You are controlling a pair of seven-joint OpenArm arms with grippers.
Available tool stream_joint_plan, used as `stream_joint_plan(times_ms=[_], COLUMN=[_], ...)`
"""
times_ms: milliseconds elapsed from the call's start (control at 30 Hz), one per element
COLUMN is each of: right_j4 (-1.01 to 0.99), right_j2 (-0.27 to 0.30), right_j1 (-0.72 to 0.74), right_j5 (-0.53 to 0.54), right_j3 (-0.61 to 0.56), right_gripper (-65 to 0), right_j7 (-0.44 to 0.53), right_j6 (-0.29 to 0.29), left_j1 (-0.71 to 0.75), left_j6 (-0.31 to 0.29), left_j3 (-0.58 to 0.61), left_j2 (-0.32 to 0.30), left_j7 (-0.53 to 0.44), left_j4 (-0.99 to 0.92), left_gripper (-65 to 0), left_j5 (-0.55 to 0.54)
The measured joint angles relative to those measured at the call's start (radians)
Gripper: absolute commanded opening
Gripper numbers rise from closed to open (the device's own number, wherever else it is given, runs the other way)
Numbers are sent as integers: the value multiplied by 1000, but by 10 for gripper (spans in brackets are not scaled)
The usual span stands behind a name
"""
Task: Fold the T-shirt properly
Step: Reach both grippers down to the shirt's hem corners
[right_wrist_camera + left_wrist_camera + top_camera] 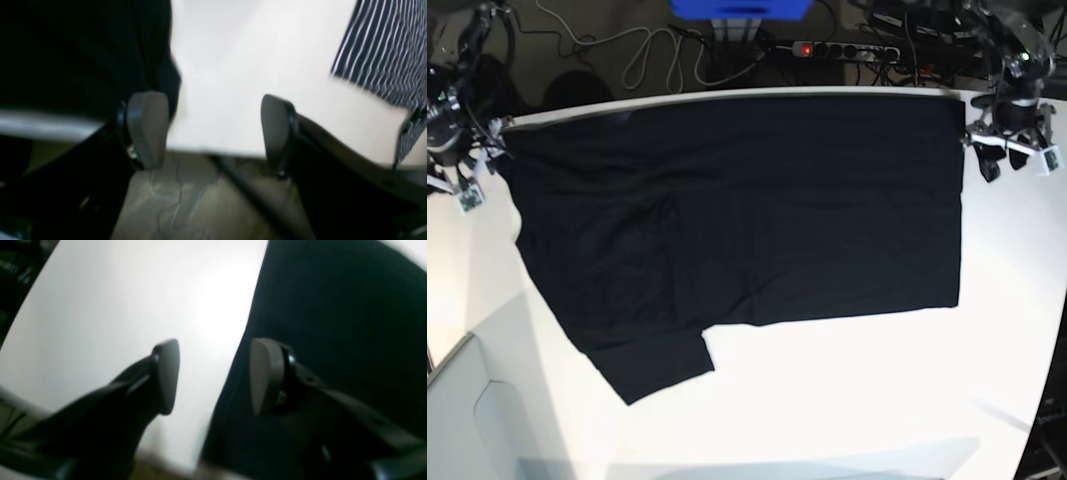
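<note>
The black T-shirt (737,210) lies spread flat on the white table (847,400), plain side up, with one sleeve (652,365) pointing toward the near edge. My left gripper (217,376) hangs open just over the shirt's edge (333,323); nothing is between its fingers. In the base view it sits at the shirt's far right corner (1004,160). My right gripper (213,131) is open too and holds nothing. It hovers at the table's rim, with black cloth (83,50) beside its left finger. In the base view it is at the shirt's far left corner (475,170).
A striped cloth (383,50) shows at the upper right of the right wrist view. Behind the table are a power strip (847,48), loose cables (642,55) and a blue box (742,8). Floor shows below the table rim (186,200).
</note>
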Motion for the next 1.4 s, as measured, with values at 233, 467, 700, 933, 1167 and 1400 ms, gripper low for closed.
stream_joint_plan(times_ms=[233, 467, 700, 933, 1167, 1400], right_j4=[-240, -707, -1189, -1513, -1523, -1518], right_j2=[4, 12, 2, 12, 2, 6], right_j1=[321, 660, 862, 985, 943, 908], right_j5=[0, -10, -10, -13, -11, -4], right_j3=[-98, -188, -333, -435, -481, -480], right_gripper=[-224, -223, -223, -223, -223, -226], right_j7=[-4, 94, 497, 797, 841, 871], right_j6=[5, 6, -164, -291, -294, -296], left_j1=[-235, -459, -638, -732, -769, -790], left_j6=[13, 2, 13, 86, 91, 91], left_j3=[46, 151, 297, 481, 492, 494], left_j2=[-56, -132, -225, -271, -288, -283], left_j7=[-3, -5, -165, -336, -414, -449], left_j4=[-142, -424, -743, -1032, -1133, -1201], left_gripper=[-322, -322, -322, -322, -322, -322], left_j5=[16, 141, 142, 145, 143, 143])
